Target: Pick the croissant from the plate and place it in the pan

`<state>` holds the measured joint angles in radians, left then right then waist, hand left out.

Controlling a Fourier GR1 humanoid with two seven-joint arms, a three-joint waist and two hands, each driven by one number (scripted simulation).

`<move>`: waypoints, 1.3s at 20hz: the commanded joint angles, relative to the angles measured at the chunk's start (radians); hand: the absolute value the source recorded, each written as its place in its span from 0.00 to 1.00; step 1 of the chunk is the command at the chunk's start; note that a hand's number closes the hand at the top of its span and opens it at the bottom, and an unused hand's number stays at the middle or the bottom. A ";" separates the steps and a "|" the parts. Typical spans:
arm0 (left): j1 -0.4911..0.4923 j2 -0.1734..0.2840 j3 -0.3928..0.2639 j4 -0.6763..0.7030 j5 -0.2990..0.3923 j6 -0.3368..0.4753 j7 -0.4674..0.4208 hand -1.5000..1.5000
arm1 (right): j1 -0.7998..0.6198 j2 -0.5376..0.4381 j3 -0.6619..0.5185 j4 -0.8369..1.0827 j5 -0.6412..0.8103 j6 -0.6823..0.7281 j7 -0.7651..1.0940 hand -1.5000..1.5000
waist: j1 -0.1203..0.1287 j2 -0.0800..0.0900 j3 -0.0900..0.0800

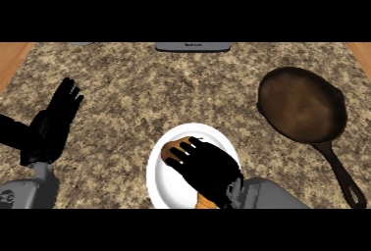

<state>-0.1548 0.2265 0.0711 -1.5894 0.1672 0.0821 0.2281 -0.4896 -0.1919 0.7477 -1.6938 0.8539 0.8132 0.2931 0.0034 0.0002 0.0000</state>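
Observation:
A white plate [164, 182] lies at the counter's near middle. On it sits the brown croissant [172, 146]; only its far end and a small near piece show. My right hand [210, 169] lies on top of the croissant, fingers curled down over its middle and hiding most of it. The croissant still rests on the plate. The dark cast-iron pan [301, 103] stands to the right with nothing in it, its long handle [340, 171] pointing toward the near right edge. My left hand [54, 120] rests open at the left, fingers up, holding nothing.
A grey appliance [193, 46] sits at the counter's far edge. Wooden strips border the speckled stone counter [145, 88] at the far left and far right. Bare counter lies between plate and pan.

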 commanded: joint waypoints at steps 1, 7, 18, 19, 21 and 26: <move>-0.039 -0.009 0.011 0.023 -0.016 0.007 0.005 0.50 | -0.027 0.096 0.019 0.104 0.068 0.005 -0.002 0.00 | 0.000 0.000 0.000; 0.033 -0.030 0.000 -0.033 -0.024 -0.013 -0.004 0.50 | 0.011 0.120 0.004 0.176 0.144 -0.074 -0.087 0.00 | 0.002 0.000 0.000; -0.034 -0.028 0.039 0.026 -0.031 -0.029 0.000 0.50 | 0.067 0.187 0.017 0.310 0.219 -0.116 -0.156 0.00 | 0.000 0.001 0.000; -0.048 -0.072 -0.006 0.012 -0.068 0.018 0.031 0.50 | 0.079 0.119 -0.018 0.272 0.222 -0.125 -0.247 1.00 | -0.003 0.000 0.000; -0.016 -0.029 0.042 0.016 -0.029 -0.032 0.001 0.50 | 0.070 0.161 0.037 0.281 0.239 -0.160 -0.267 1.00 | 0.000 0.000 0.000; 0.014 -0.067 0.000 -0.008 -0.070 -0.015 0.004 0.50 | 0.074 0.176 -0.011 0.373 0.274 -0.252 -0.341 1.00 | 0.001 0.000 0.000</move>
<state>-0.1616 0.1790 0.0865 -1.5926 0.1161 0.0611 0.2423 -0.4389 -0.0359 0.7309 -1.4094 1.1046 0.6041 -0.0059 0.0026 -0.0115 0.0022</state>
